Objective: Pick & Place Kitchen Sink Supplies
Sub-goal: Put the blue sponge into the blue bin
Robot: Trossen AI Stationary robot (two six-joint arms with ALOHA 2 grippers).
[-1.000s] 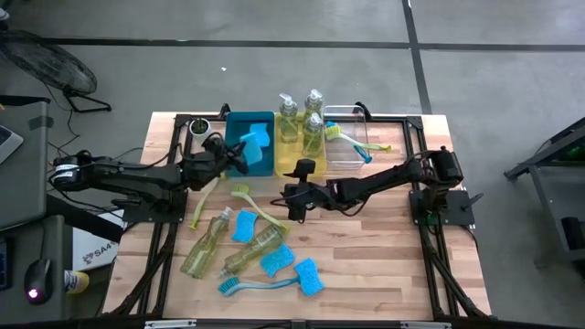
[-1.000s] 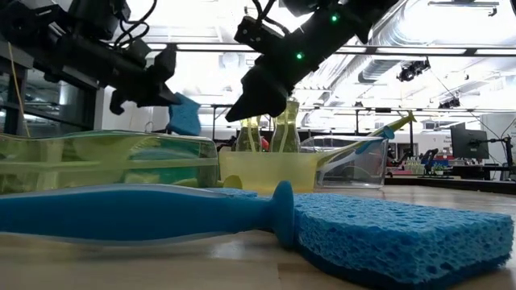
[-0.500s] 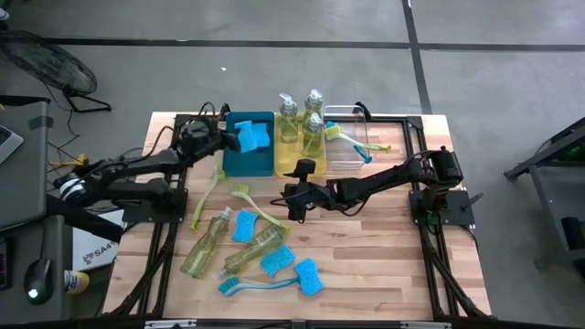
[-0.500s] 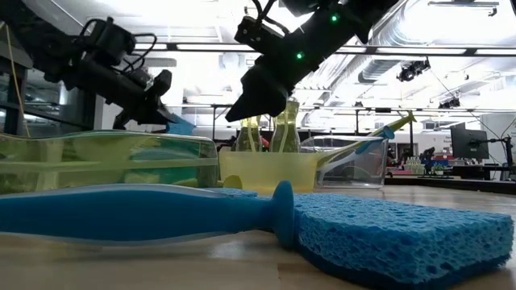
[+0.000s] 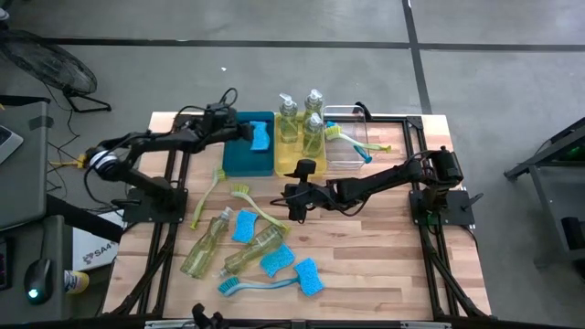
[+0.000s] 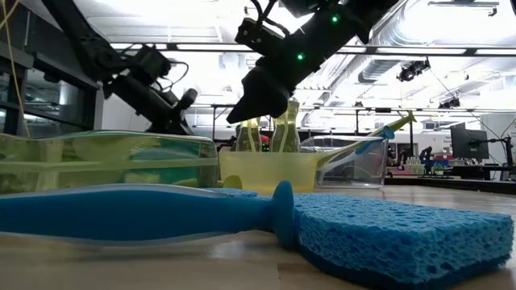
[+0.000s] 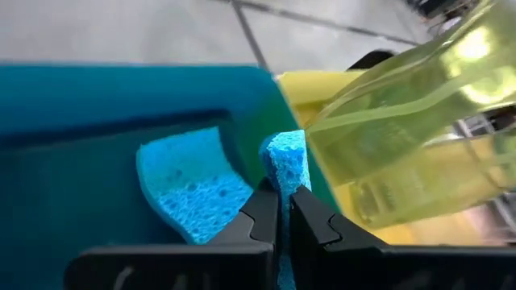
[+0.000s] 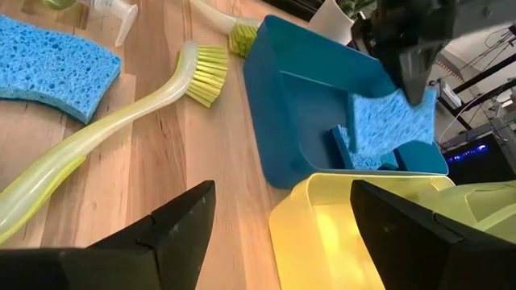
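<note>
From where I stand the sorting looks partly done. The left hand (image 7: 280,216) is pinched tight on a blue sponge (image 7: 285,161) and holds it over the teal bin (image 5: 239,157) at the back of the worktop (image 5: 384,238), where another sponge (image 7: 192,193) already lies inside. Beside that bin, the yellow bin (image 5: 294,163) has three soap bottles (image 5: 289,117) standing in it, and the clear bin (image 5: 345,151) next along carries two dish brushes (image 5: 352,139), one blue and one yellow-green, leaning across it. The right hand (image 5: 294,194) hangs above the middle of the worktop with its fingers spread and nothing between them, apparently waiting. Plenty is left out front: two bottles on their sides (image 5: 205,242), three loose sponges (image 5: 244,225), a blue brush (image 5: 254,283) near the front edge, and two yellow-green brushes (image 5: 259,210) nearer the bins. I'd judge that the held sponge is about to be let go into the teal bin, though whether it already touches the bin's wall is hard to tell from here. Roughly half the supplies seem put away.
</note>
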